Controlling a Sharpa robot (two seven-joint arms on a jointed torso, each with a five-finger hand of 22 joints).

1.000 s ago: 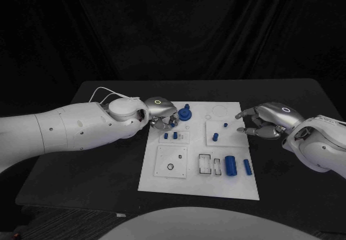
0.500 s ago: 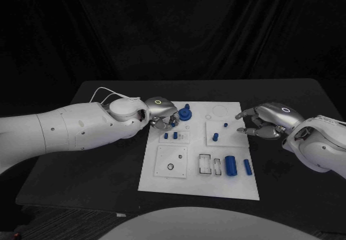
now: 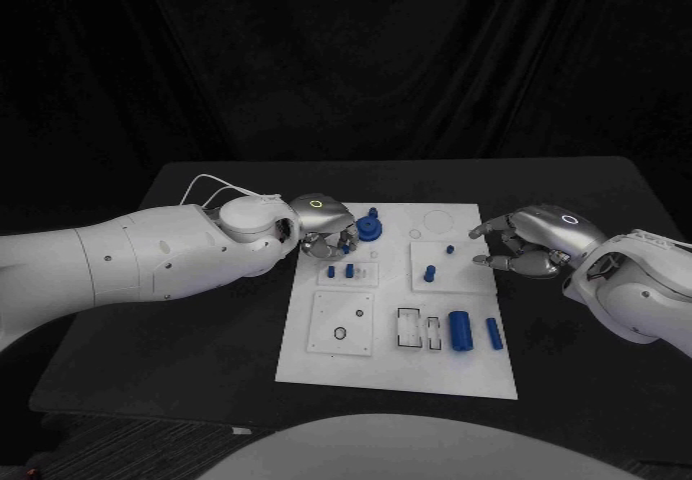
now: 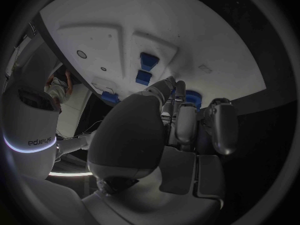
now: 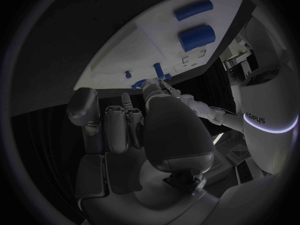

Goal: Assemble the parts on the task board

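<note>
- A black tabletop (image 3: pixel 188 340) before dark curtains carries the flat white rectangular task board (image 3: pixel 368 370).
- The silver left hand (image 3: pixel 323 222) sits at the board's far-left corner — whether its curled fingers hold anything cannot be told — beside a blue round stepped part (image 3: pixel 372 230).
- The silver right hand (image 3: pixel 537 240) hovers at the board's right edge, fingers curled, empty.
- Two blue cylinders (image 3: pixel 476 331) lie near the board's right side.

Task board (image 3: pixel 404 370): white plate, thin black outlines around its recesses. Parts (image 3: pixel 462 331): blue, larger cylinders deeper blue than small pegs. Table (image 3: pixel 188 330): black. Left hand (image 3: pixel 323 226) and right hand (image 3: pixel 531 243): silver, each with small pale ring mark on back, possibly lit. Arms (image 3: pixel 144 255): white. Backdrop: black cloth.
</note>
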